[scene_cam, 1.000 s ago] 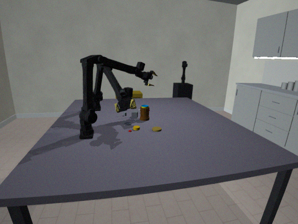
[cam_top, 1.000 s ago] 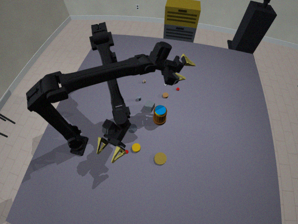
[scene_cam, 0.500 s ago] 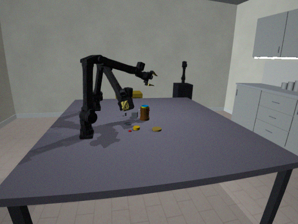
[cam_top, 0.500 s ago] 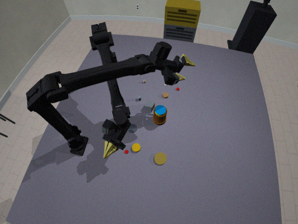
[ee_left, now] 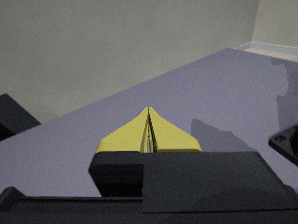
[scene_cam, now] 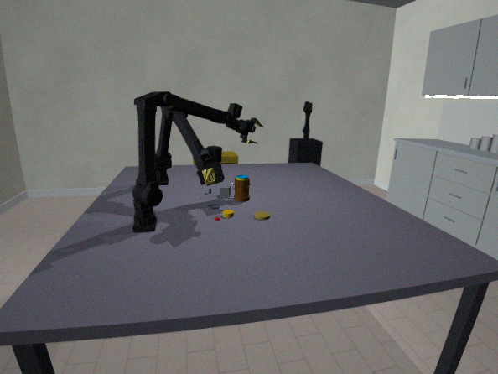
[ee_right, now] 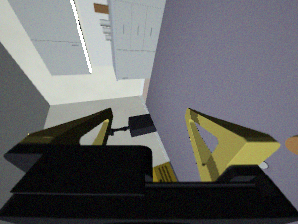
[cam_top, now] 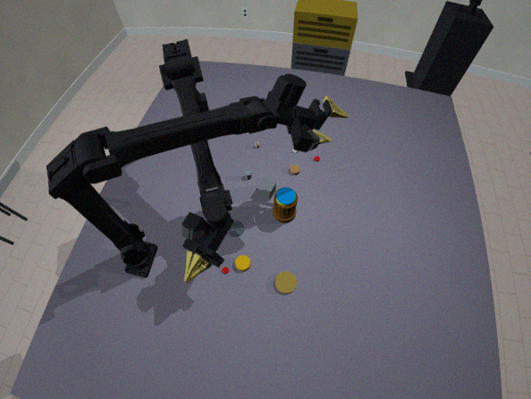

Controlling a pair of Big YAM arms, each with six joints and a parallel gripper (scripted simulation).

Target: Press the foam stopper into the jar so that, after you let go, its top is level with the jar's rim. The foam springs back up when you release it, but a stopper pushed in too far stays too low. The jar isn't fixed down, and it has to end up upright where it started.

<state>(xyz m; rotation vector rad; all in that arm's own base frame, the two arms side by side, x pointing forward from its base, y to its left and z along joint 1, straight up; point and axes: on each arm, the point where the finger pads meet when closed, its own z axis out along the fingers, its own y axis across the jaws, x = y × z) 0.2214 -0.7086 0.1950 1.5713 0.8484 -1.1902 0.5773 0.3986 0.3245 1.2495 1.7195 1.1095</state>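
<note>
An orange-brown jar (cam_top: pixel 285 208) stands upright near the middle of the table, and it also shows in the exterior view (scene_cam: pixel 241 189). A blue foam stopper (cam_top: pixel 285 195) sits in its mouth and stands a little above the rim. My left gripper (cam_top: pixel 193 267) is shut with nothing between its yellow fingers, and it hovers low over the table well to the jar's near left. My right gripper (cam_top: pixel 328 123) (ee_right: pixel 149 112) is open and empty, raised high above the table beyond the jar.
A yellow disc (cam_top: pixel 242 262), a tan disc (cam_top: pixel 285 282) and a red ball (cam_top: pixel 225 270) lie near the left gripper. A grey block (cam_top: pixel 265 189), a small orange disc (cam_top: pixel 294 169), another red ball (cam_top: pixel 316 158) and small bits lie behind the jar.
</note>
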